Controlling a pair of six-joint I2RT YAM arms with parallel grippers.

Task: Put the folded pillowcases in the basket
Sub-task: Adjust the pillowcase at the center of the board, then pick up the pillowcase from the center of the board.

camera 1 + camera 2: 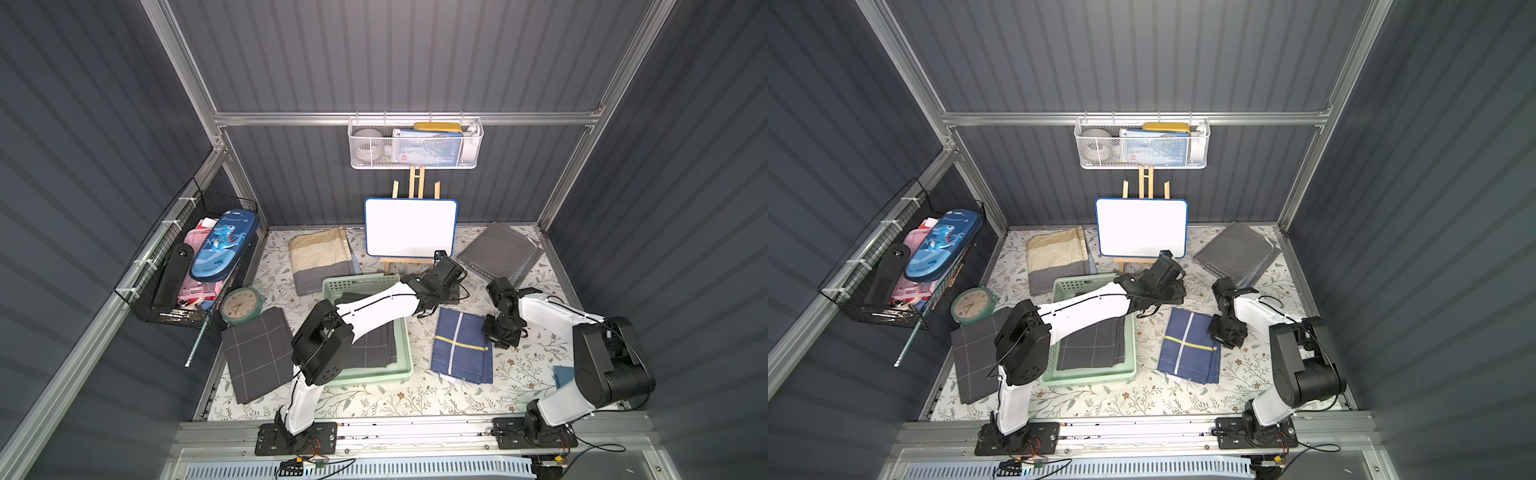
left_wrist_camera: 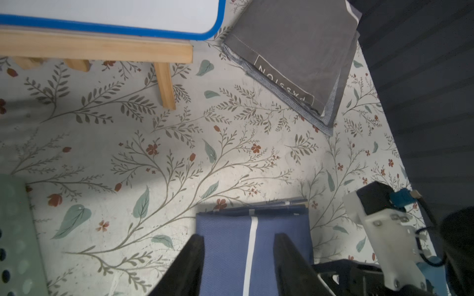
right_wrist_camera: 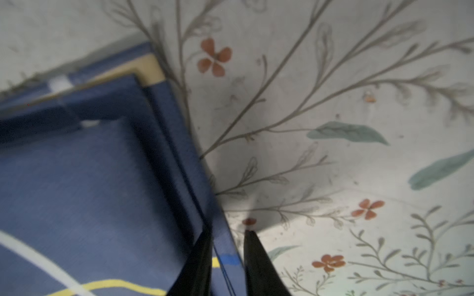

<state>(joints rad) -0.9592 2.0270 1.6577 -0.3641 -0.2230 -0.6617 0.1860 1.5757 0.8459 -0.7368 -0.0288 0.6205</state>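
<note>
Pillowcase (image 1: 462,347): on the desk (image 1: 415,399), beside the basket (image 1: 370,377).
Right claw (image 3: 227,232): you see it astride its right edge; grip unclear.
Left claw (image 2: 238,235): half open over its far end, empty.

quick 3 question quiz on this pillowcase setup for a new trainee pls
1. True or false: the mint-green basket is empty.
2. The navy pillowcase lies: A) in the basket, B) on the table beside the basket, C) in the black wire basket.
3. Which arm reaches across above the basket?
Key: 1 false, a grey checked pillowcase lies in it; 2 B; 3 the left arm.
</note>
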